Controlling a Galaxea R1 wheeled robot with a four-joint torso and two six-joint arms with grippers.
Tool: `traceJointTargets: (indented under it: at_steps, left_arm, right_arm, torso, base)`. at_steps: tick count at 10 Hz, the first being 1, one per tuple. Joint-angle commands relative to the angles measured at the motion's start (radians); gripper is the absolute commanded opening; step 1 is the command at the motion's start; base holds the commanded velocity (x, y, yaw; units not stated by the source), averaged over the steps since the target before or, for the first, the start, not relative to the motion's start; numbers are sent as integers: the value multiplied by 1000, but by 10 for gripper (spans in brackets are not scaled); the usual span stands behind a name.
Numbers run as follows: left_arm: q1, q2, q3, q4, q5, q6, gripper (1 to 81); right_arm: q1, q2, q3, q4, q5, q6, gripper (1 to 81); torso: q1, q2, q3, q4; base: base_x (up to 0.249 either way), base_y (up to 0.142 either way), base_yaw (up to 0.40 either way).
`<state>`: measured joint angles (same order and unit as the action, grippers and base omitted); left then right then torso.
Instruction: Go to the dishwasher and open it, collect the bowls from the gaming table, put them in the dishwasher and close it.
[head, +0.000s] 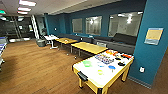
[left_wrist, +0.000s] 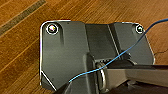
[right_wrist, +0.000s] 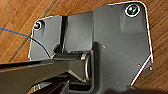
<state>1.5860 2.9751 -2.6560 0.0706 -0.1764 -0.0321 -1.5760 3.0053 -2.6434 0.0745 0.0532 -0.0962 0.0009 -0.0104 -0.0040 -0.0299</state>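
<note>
The gaming table (head: 117, 75), white-topped with a pale yellow edge, stood close to the teal wall (head: 155, 55), a short way ahead of the robot across the wooden floor (head: 37, 70). On its top lay the bowls: a translucent green one (head: 87, 63) toward the far left edge and a blue one (head: 111, 67) near the middle, with a smaller blue patch (head: 101, 66) between them too blurred to name. A pale green-yellow object (head: 100, 72) sat nearer the front edge. Mixed clutter (head: 105, 58), including red and dark items, crowded the far right corner. Plain yellow-topped tables (head: 88, 47) stood beyond. Both wrist cameras looked down on floorboards, and whether either gripper was open or closed I cannot tell. Judging by the bowls on the table, collection was not yet done, so loading and closing the dishwasher remained.
</note>
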Motion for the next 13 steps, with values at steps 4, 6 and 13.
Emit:
traceJointTargets:
  at_steps: [4,6,13]
  left_arm:
    - [-42,-7,2,-3,46,-5,811]
    - [-43,-7,2,-3,46,-5,811]
    - [-42,-7,2,-5,46,-5,811]
  right_arm:
    - [49,2,7,-9,-56,-4,811]
    - [47,0,7,-9,-56,-4,811]
    - [47,0,7,-8,-55,-4,811]
  torso:
    - [0,0,0,0]
    - [0,0,0,0]
    - [0,0,0,0]
  base:
    - [166,64,0]
    - [166,63,0]
    - [165,65,0]
